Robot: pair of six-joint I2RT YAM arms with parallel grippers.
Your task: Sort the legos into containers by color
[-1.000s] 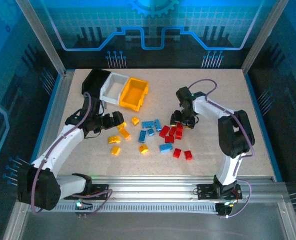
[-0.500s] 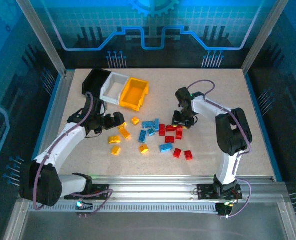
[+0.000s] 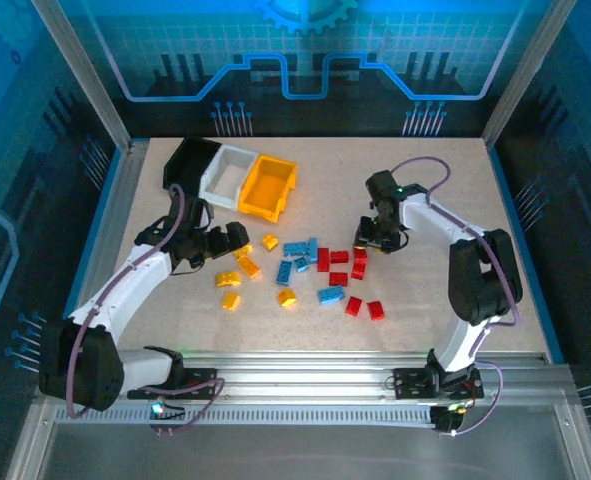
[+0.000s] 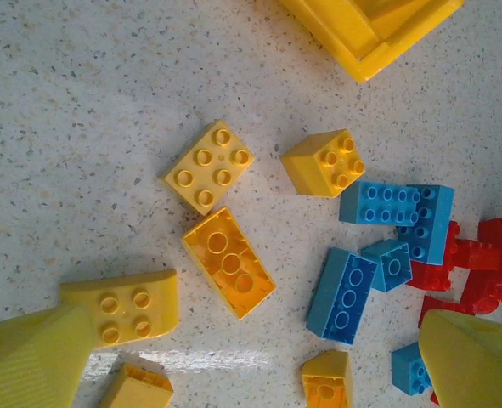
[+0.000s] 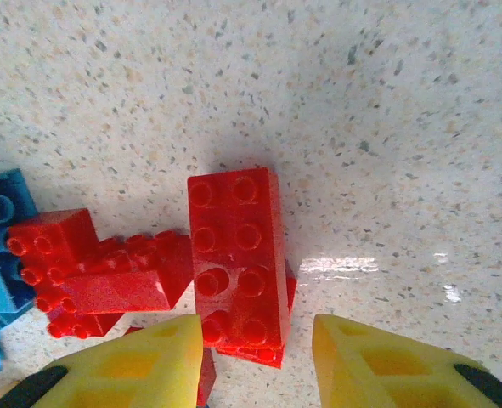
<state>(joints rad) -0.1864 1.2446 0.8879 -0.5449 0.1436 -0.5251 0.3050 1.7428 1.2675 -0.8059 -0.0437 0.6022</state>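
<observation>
The right gripper (image 5: 255, 331) straddles the long red brick (image 5: 238, 255), clamped or not we cannot tell; we seat both fingers (image 5: 140, 365) squarely on its flanks before lifting.

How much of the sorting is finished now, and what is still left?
Nothing looks sorted yet: the yellow bin and white bin look empty, and the black bin is too dark to judge. In hand: the right gripper flanks a long red brick, grip unclear. The open left gripper hangs over yellow bricks. Left: every brick on the table.
</observation>
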